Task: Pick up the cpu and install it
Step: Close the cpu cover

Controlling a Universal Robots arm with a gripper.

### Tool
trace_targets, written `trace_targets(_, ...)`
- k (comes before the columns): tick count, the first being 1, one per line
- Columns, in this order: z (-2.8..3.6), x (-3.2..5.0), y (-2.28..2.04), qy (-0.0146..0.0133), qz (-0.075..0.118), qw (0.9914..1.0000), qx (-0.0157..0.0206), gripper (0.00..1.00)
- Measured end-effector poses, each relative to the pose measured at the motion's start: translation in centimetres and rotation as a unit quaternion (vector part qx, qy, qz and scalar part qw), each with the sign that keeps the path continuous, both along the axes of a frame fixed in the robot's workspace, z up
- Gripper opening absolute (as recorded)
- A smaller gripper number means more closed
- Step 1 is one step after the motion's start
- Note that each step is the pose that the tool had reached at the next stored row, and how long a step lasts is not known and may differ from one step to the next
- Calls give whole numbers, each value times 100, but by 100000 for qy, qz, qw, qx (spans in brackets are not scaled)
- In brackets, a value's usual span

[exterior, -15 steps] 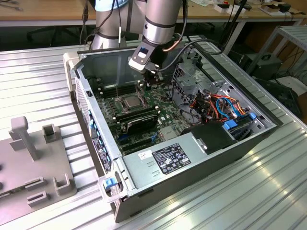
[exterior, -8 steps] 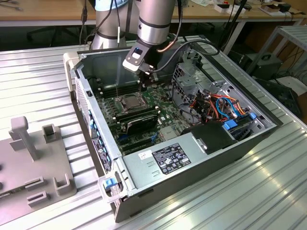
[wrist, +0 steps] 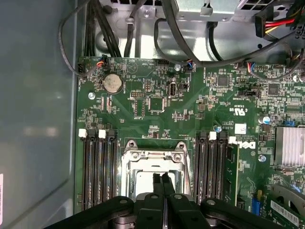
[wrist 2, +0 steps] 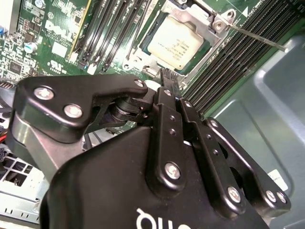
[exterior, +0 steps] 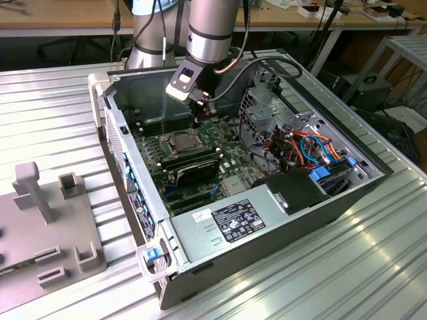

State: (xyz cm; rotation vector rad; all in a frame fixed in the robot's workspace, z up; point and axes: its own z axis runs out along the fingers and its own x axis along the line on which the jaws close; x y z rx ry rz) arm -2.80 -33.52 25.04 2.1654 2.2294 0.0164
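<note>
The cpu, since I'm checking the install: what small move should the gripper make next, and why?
Probably a short lift straight up: the cpu already lies flat inside the socket frame, and the gripper sits shut just above it, holding nothing.

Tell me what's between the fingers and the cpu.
Just the socket frame's rim, in the second wrist view; the shut fingers point at the cpu.
</note>
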Motion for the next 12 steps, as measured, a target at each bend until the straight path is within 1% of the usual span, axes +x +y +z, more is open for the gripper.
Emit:
trace_targets(4,-13,-24,0,-6,0,100000,6,11)
trace_targets(7,-32,-77,0,-2,-15,100000,-1,11)
trace_targets(8,-39,-82,0,2,-72,100000,-7,11)
trace_targets(9,-44,-82,0,0,-320,99999,-21,11)
trace_targets(12,-51,-83,0,6,-2580,99967,-31,11)
